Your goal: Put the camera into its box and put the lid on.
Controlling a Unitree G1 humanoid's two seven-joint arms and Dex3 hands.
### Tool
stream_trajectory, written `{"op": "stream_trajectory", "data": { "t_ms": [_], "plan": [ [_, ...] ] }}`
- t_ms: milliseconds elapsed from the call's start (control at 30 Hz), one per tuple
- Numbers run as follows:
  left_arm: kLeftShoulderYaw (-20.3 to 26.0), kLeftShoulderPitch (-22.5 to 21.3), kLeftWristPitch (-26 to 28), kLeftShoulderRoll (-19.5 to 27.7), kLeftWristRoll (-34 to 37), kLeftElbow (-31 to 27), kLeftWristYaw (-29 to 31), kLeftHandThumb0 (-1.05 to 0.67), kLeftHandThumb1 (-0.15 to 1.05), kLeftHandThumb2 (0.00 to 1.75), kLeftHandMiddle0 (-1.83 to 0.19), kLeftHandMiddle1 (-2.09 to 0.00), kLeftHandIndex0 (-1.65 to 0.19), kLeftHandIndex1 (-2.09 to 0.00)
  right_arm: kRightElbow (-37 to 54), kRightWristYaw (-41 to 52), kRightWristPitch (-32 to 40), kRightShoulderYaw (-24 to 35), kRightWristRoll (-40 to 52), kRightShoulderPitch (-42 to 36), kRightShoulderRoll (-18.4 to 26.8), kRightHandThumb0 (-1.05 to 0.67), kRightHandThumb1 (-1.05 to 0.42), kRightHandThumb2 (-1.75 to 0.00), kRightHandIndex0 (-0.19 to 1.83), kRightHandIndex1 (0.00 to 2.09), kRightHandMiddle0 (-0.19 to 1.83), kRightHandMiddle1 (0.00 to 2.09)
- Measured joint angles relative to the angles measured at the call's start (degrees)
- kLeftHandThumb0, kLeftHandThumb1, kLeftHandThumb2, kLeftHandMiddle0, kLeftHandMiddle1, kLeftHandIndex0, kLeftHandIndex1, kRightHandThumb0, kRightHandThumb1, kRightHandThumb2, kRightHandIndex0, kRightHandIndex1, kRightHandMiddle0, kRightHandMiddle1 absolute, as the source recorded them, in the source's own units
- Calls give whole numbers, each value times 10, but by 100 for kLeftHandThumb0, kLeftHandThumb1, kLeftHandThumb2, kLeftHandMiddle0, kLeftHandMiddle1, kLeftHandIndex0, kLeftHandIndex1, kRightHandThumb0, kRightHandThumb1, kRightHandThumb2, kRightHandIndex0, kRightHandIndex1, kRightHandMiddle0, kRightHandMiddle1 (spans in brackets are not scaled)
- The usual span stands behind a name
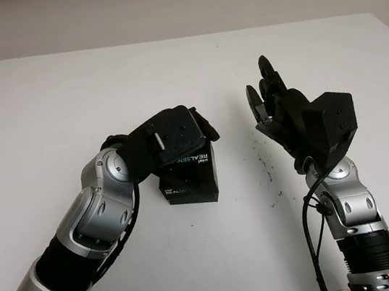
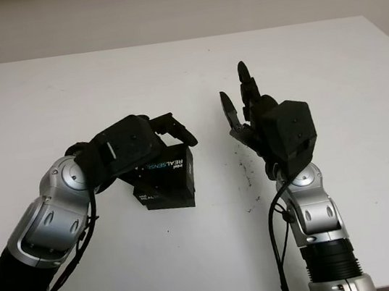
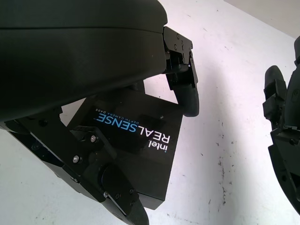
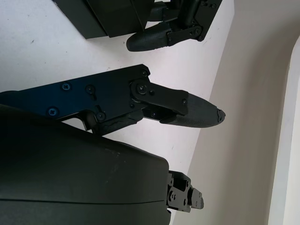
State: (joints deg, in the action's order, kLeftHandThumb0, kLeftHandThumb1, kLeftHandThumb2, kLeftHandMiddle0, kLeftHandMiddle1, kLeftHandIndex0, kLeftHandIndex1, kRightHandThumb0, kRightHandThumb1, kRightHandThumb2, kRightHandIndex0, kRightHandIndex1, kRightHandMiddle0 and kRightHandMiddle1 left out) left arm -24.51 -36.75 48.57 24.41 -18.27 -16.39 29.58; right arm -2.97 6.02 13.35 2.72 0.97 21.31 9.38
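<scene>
I saw the black RealSense box (image 1: 190, 175) at the centre of the frame on the white table (image 1: 43, 109), its printed lid (image 3: 136, 136) still held tilted over the base and not yet closed. I saw no camera outside it, so I judged it packed, perhaps needing only the lid put on. My left hand (image 1: 178, 135) sat over the lid, fingers curled down around its edges. My right hand (image 1: 270, 101) hovered right of centre, open, holding nothing.
</scene>
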Motion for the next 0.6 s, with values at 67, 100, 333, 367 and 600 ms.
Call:
{"op": "stream_trajectory", "data": {
  "t_ms": [67, 100, 333, 367, 600],
  "plan": [
    [-2, 3, -1, -1, -5, 0, -4, -18, 93, 5, -52, -170, -31, -157, 0, 0, 0, 0, 0, 0, 0, -65, -105, -61, -16, 6, -15, 6],
    [-3, 5, -2, -2, -8, 0, -6, -18, 93, 5, -52, -170, -31, -157, 0, 0, 0, 0, 0, 0, 0, -66, -105, -60, -16, 6, -15, 6],
    [-3, 14, -1, -18, -16, 13, -20, -24, 98, 6, -22, -180, -16, -154, 0, 6, -1, 0, 2, 0, 0, -63, -105, -60, -17, 5, -16, 5],
    [-5, 15, 2, -19, -19, 14, -21, -30, 100, 6, 1, -163, -8, -149, 0, 7, -1, 0, 4, 0, 0, -63, -105, -60, -17, 5, -16, 5],
    [-55, 10, 36, 6, -45, 2, 33, -49, 105, 9, 19, -69, 19, -60, 0, 4, 0, 1, 4, -3, 0, -60, -105, -61, -16, 6, -15, 5]
  ]
}}
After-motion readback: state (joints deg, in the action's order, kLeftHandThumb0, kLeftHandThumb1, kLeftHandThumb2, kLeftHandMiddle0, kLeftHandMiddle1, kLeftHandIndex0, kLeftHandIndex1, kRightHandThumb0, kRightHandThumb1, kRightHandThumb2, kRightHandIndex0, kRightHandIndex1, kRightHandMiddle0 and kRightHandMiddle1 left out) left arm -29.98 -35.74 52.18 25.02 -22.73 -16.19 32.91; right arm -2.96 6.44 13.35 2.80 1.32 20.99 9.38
